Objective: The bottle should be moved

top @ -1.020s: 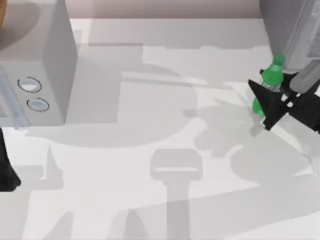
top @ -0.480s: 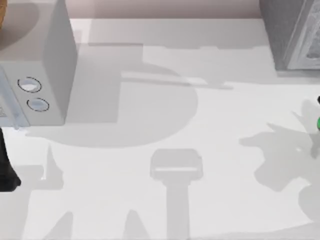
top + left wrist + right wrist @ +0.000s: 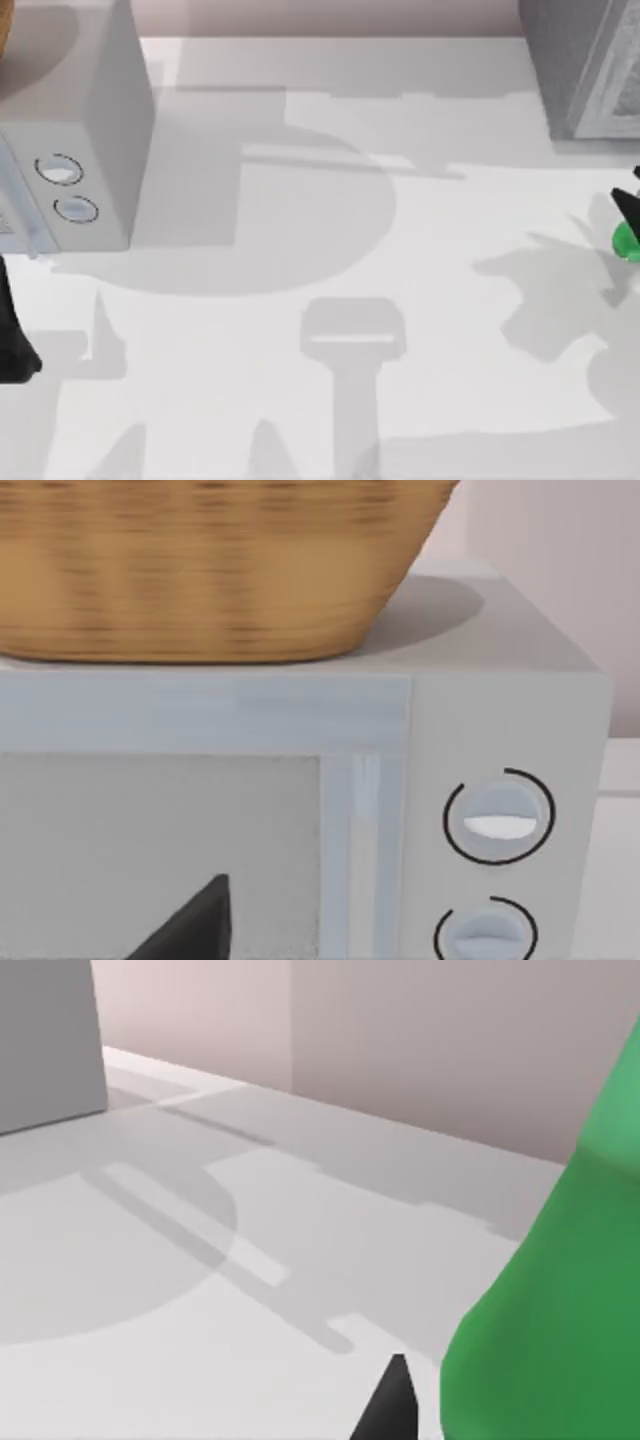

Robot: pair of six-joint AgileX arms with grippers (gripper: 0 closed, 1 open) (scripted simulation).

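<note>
The green bottle (image 3: 628,241) is at the table's far right edge, cut off by the edge of the top view. My right gripper (image 3: 627,222) is shut on it, with a black part of the gripper just behind the bottle. In the right wrist view the bottle (image 3: 560,1300) looms very close, with one black fingertip (image 3: 392,1405) beside it. The gripper and bottle cast a shadow on the table to their left. My left arm (image 3: 12,340) is parked at the left edge, in front of the microwave.
A grey microwave (image 3: 70,140) stands at the back left, with a wicker basket (image 3: 200,570) on top of it. A tall grey box (image 3: 585,65) stands at the back right. The white tabletop (image 3: 330,250) between them is bare.
My right gripper carried the bottle from beside the grey box forward and right to the table's right edge. In the last half second it edged slightly back to the left. The left arm stayed still.
</note>
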